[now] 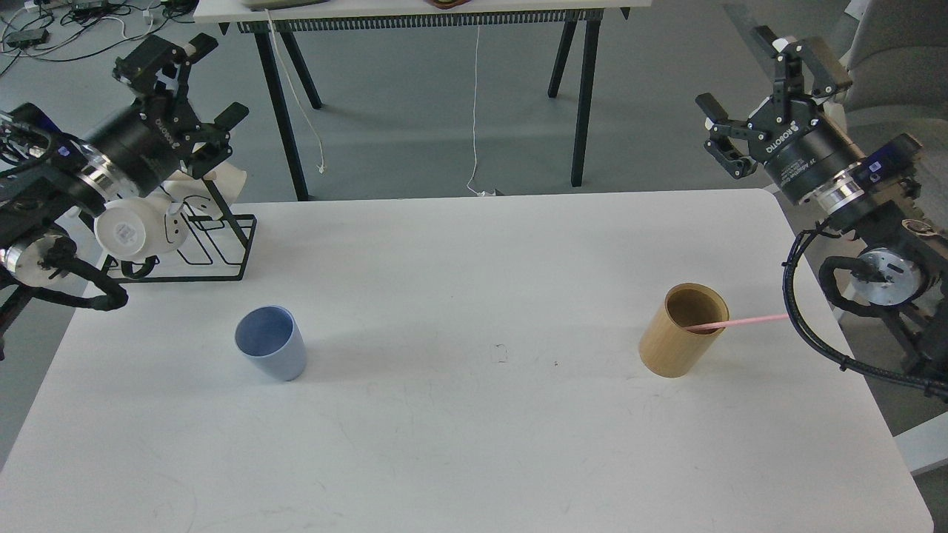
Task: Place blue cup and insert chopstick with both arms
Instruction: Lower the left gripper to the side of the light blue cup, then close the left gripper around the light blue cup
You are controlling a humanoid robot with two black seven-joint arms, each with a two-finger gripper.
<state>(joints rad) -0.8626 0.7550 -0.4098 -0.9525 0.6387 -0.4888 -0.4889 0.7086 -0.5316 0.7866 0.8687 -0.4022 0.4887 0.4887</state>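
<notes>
Grippers lettered ROBOTIQ, left gripper (189, 89), right gripper (755, 92), fingers spread, empty

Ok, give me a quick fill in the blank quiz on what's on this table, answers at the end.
1. The pink chopstick leans inside the ____ wooden holder.
2. The blue cup stands upright and ____ inside.
3. Both the left gripper and right gripper are ____, holding nothing.
4. White mugs hang on a ____ wire rack.

Answers: tan; empty; open; black
</notes>
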